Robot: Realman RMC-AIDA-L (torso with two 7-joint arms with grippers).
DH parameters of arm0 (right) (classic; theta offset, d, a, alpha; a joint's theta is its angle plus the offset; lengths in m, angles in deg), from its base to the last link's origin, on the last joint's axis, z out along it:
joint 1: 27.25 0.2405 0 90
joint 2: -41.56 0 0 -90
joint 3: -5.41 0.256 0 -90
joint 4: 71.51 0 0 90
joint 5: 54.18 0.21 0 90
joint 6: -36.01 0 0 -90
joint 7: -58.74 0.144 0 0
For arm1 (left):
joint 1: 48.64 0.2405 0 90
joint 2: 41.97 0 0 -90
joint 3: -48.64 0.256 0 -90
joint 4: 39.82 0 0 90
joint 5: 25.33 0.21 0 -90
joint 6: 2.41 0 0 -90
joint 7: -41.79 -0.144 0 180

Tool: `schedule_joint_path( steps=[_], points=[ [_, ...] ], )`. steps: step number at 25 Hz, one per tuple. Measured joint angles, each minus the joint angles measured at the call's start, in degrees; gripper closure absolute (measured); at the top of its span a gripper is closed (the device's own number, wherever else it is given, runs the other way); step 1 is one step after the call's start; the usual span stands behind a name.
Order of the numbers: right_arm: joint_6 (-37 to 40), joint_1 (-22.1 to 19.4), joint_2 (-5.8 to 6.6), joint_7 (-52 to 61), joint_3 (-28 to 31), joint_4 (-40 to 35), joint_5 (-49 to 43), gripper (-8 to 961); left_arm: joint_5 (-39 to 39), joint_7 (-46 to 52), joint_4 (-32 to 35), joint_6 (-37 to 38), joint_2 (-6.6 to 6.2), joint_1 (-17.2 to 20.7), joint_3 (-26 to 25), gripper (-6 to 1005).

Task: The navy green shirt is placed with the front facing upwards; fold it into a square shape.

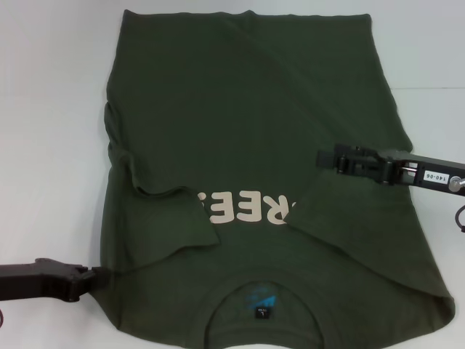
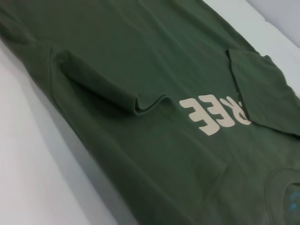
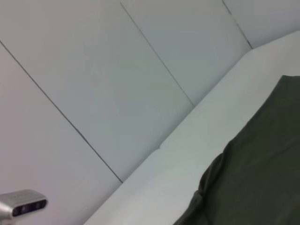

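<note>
Both sleeves folded in on the navy green shirt; our left gripper nearly shut, right gripper's finger state unreadable; next, fold lengthwise toward the table's far edge

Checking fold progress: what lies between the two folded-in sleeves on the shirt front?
In the head view, between the left sleeve and right sleeve of the navy green shirt lie the pale letters, ends covered.

The black left gripper reaches in low from the near left, while the black right gripper extends inward, raised, from the right.
</note>
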Motion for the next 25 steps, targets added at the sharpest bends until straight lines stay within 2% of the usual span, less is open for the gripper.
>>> schedule_joint_path(
  steps=[5, 13, 19, 25],
  points=[
    [-0.13, -1.0, 0.76, 0.03, 0.13, 0.0, -0.05, 108, -0.15, 0.99, 3.14, 3.53, -0.02, 0.42, -0.53, 998],
    [-0.17, -1.88, 1.89, 1.01, -0.01, -0.01, -0.93, 124, 0.01, 1.84, 4.33, 3.91, 0.03, 0.57, -0.56, 998],
    [-0.34, -3.02, 5.12, 9.76, 0.26, -0.09, -8.58, 136, -0.32, 2.44, 4.16, 3.94, 0.14, 0.49, -0.28, 997],
    [3.06, -7.06, 7.93, 15.71, 0.25, -1.39, -11.53, 149, -0.41, 2.73, 3.52, 3.56, 0.16, 0.22, -0.39, 997]
  ],
)
